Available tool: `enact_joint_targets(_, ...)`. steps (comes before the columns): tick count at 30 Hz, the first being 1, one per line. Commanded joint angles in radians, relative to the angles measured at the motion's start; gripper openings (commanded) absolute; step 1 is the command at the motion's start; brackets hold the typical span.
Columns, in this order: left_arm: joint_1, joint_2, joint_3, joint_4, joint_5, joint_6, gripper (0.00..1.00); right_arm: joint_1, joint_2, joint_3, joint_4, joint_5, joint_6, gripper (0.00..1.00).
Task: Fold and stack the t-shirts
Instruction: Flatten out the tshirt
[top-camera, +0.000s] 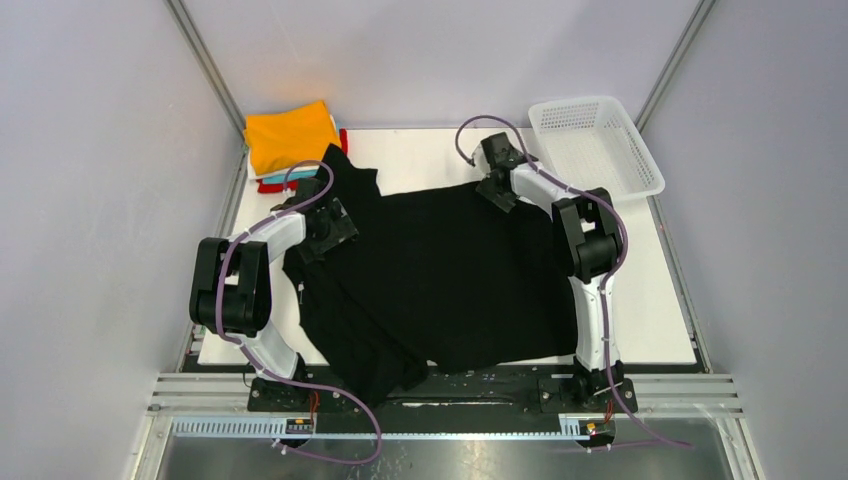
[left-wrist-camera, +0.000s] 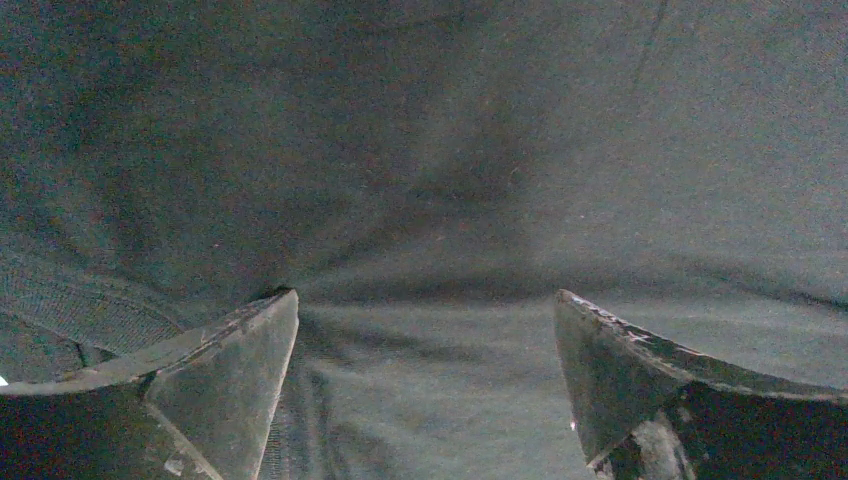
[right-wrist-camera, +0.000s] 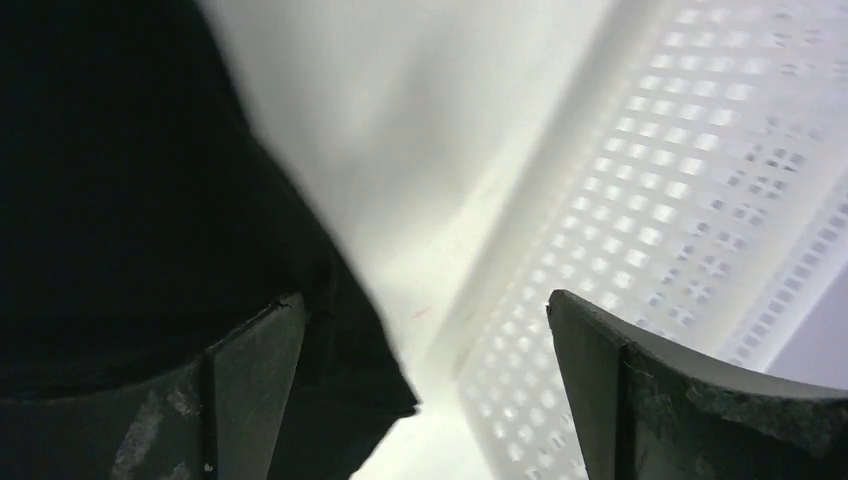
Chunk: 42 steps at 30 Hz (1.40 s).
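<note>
A large black t-shirt (top-camera: 440, 280) lies spread and rumpled over the white table, one part hanging over the near edge. My left gripper (top-camera: 330, 225) is low over its left side; in the left wrist view its jaws stand wide apart over black cloth (left-wrist-camera: 420, 200), gripping nothing. My right gripper (top-camera: 497, 180) is at the shirt's far right corner; in the right wrist view its jaws stand open with the shirt's corner (right-wrist-camera: 330, 330) next to the left finger (right-wrist-camera: 255, 390). A folded orange shirt (top-camera: 290, 135) tops a stack at far left, with teal, white and red edges below.
A white mesh basket (top-camera: 595, 145) stands at the far right corner of the table, close to my right gripper; it also shows in the right wrist view (right-wrist-camera: 680, 180). Bare white table (top-camera: 650, 300) lies right of the black shirt. Grey walls enclose the sides.
</note>
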Motion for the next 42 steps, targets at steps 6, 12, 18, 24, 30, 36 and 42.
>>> enact_joint_targets(6,0.02,0.02,0.02,-0.008,-0.008,0.029,0.99,-0.095,0.1,0.23,0.135,0.149,0.076,1.0)
enact_joint_targets(12,0.02,0.032,0.026,-0.002,0.015,0.036,0.99,-0.088,-0.007,0.18,0.038,-0.113,0.111,1.0)
enact_joint_targets(18,0.021,0.023,0.021,0.004,0.022,0.035,0.99,-0.053,-0.137,-0.006,-0.048,-0.359,-0.043,1.0)
enact_joint_targets(24,0.02,0.018,0.021,0.008,0.028,0.037,0.99,-0.034,-0.068,-0.029,-0.075,-0.278,-0.109,0.99)
enact_joint_targets(30,0.02,0.006,0.02,0.006,0.02,0.039,0.99,-0.034,0.038,0.022,0.042,-0.064,-0.11,1.0)
enact_joint_targets(36,0.02,0.008,0.021,0.001,0.005,0.038,0.99,-0.061,0.103,0.09,0.23,0.098,-0.071,0.99)
enact_joint_targets(42,0.02,0.007,0.02,0.0,0.01,0.04,0.99,-0.091,0.194,0.372,0.16,0.196,0.041,0.99)
